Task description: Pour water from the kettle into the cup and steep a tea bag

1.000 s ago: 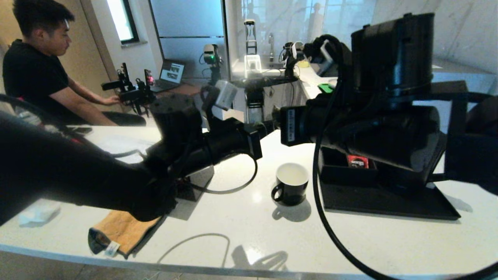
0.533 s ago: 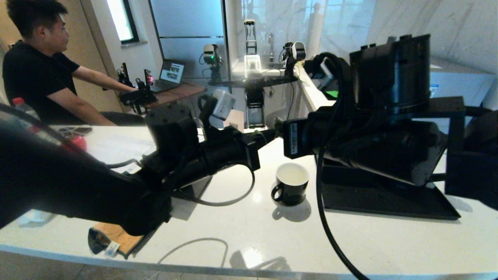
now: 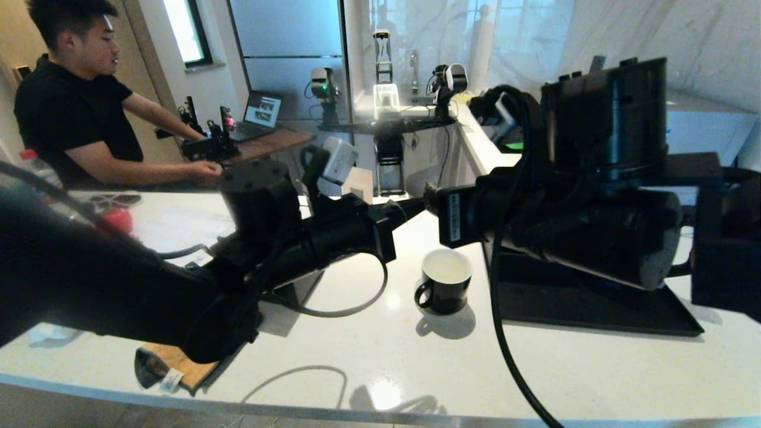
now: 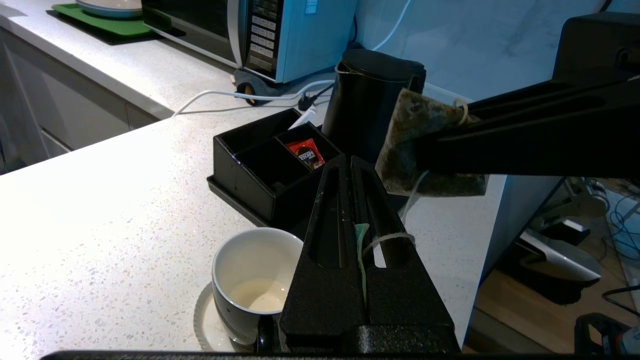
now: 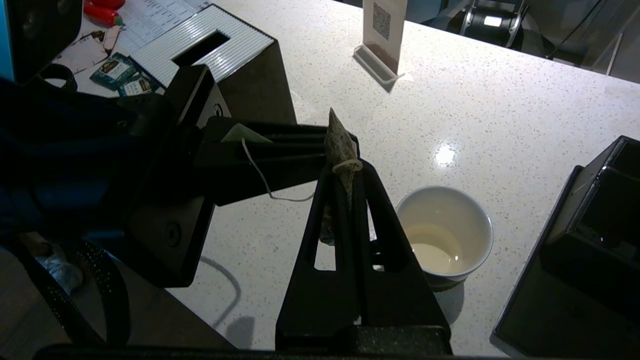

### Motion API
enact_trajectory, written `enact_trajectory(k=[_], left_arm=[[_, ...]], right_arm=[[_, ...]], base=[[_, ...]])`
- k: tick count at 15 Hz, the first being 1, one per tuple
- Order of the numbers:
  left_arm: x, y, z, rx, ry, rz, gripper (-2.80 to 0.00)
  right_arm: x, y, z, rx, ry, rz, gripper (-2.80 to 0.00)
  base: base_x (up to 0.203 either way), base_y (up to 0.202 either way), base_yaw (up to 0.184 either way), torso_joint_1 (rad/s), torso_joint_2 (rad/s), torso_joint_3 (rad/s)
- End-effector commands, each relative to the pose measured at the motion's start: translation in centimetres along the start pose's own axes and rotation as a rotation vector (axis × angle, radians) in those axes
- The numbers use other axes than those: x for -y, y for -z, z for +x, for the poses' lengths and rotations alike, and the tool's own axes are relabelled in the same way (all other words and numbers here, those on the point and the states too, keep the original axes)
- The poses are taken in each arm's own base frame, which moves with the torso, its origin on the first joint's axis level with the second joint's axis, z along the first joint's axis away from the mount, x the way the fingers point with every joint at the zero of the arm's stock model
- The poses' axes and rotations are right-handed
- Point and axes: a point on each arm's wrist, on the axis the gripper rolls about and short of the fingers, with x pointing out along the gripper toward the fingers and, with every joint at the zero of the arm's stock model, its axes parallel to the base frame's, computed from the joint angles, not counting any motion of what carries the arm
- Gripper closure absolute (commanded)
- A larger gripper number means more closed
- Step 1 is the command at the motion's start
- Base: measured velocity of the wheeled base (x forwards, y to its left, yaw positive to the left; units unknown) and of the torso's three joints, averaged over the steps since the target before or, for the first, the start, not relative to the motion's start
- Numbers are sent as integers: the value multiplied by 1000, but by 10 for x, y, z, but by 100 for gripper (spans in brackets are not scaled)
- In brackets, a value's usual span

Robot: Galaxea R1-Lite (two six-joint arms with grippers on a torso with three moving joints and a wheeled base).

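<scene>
Now both arms reach in level above the counter (image 3: pixel 380 356), tips meeting in mid-air just above and behind the cup (image 3: pixel 446 288). The right gripper (image 5: pixel 345 167) comes in from the right side, fingers pressed together on the tea bag (image 5: pixel 340 145), which stands edge-up between them with its string looped at the top. From the left wrist camera that same tea bag (image 4: pixel 425 145) shows as a dark, mottled square at the tips of the right arm's long black fingers (image 4: pixel 525 135). The left gripper (image 4: pixel 350 165) stretches out from the left, its two fingers closed almost flat against each other, pinching a thin green tag (image 4: pixel 360 240) and the white string (image 4: pixel 395 237) that trails from the bag. The cup (image 4: pixel 255 280) sits on the counter below both tips, handle toward the robot, with a shallow pool of pale liquid (image 5: pixel 435 250) at the bottom of its white inside. Behind it, the kettle (image 4: pixel 367 100) stands upright on the black tray (image 3: pixel 594 309), just beside a divided black box (image 4: pixel 260 160) with a red packet (image 4: pixel 306 152) in one compartment. Off to the left, a black tissue box (image 5: pixel 220 55) with a ribbed white top rests on the counter, and a man in a black shirt (image 3: pixel 71 107) sits beyond the far edge.
</scene>
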Motion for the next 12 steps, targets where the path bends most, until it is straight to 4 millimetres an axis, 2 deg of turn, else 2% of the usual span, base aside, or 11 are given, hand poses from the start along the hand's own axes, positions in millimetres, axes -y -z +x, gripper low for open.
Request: enact_trajectory(k=[1,2,12], left_arm=[[0,-1,0,5,4,1,0],[0,-1,0,6,4,1,0],[0,-3,-1,12,2,4,0]], right_arm=[[1,-1,-4,4,1,2,0],[1,-1,-4,5,1,2,-280],[2,0,-8,4,0,-17,-280]], base=[[0,0,0,0,0,0],[0,0,0,0,0,0],[0,0,0,0,0,0]])
